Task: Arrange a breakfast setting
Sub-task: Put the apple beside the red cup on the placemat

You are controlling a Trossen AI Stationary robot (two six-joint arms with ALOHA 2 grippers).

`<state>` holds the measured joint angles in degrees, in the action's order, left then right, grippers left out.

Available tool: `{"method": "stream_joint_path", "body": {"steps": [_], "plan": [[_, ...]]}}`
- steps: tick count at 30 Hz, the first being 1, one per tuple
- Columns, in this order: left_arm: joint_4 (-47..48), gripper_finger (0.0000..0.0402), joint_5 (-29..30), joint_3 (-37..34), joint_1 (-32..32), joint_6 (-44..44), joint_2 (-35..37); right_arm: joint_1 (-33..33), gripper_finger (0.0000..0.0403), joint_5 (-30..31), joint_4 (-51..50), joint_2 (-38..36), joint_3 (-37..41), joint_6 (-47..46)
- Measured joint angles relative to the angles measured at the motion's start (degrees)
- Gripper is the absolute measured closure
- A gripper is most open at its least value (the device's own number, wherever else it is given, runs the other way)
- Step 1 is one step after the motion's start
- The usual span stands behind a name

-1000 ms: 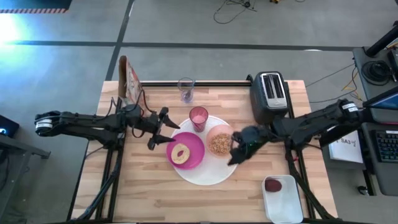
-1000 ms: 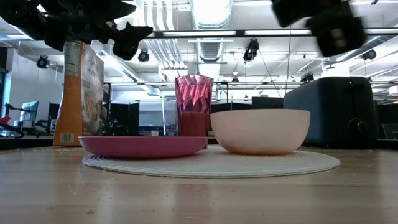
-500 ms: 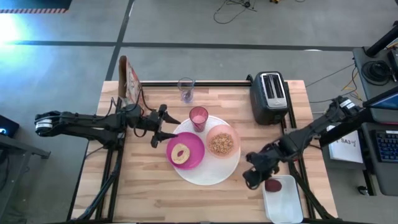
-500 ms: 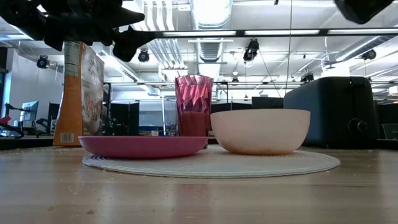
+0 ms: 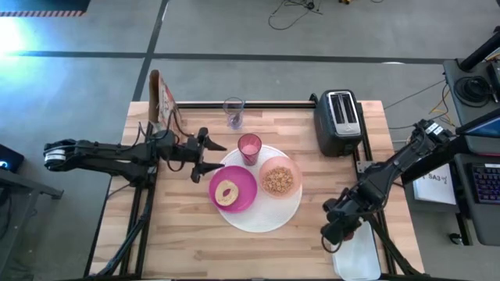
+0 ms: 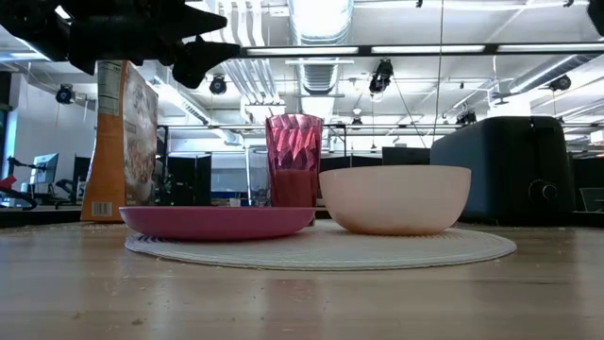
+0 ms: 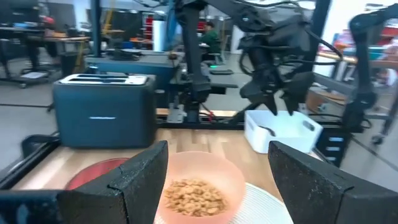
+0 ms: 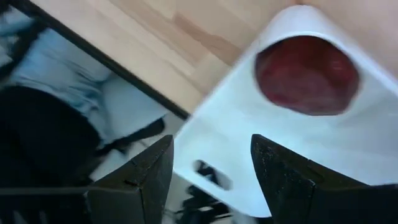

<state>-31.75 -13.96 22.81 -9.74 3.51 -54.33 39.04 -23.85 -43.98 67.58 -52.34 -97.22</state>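
- High view: A breakfast setting appears largely laid at the table's middle. The big round white plate carries the smaller magenta plate with the bagel on it, the pale pink bowl filled with cereal, and the pink tumbler at its far edge. The clear glass stands apart near the far edge. The right gripper hangs over the white bin at the near right corner; the left gripper hovers just left of the plates, fingers spread and empty.
- Low view: The tumbler stands behind the magenta plate and bowl, with the cereal box at far left. No spoon is seen.
- Left wrist view: Its fingers stand wide apart, pointing toward the bowl, with the toaster beyond.
- Right wrist view: The dark red round fruit lies in the bin, untouched. The right gripper's fingers are parted and hold nothing. Moving the fruit to the setting seems the step left.
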Motion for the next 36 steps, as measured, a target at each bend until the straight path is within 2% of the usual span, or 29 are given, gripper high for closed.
{"method": "stream_joint_path", "body": {"steps": [3, 10, 29, 36], "plan": [[0.0, 0.0141, 2.2, 0.0, 0.0, 0.0, 0.0, 0.8, 0.0193, -0.1, -3.3, 0.0, 0.0, 3.8], [0.0, 0.0141, 2.2, 0.0, 0.0, 0.0, 0.0, 1.4, 0.0180, 1.8, -11.1, 1.0, 0.0, 8.3], [-0.7, 0.0141, 3.5, 0.0, 0.0, 0.0, 0.0, 1.7, 0.0173, 2.7, -10.8, 11.0, 0.0, 23.8], [-2.2, 0.0141, 3.5, 0.0, 0.0, 0.0, 0.0, 1.7, 0.0174, 2.3, -6.9, 13.5, 0.0, 26.9]]}}
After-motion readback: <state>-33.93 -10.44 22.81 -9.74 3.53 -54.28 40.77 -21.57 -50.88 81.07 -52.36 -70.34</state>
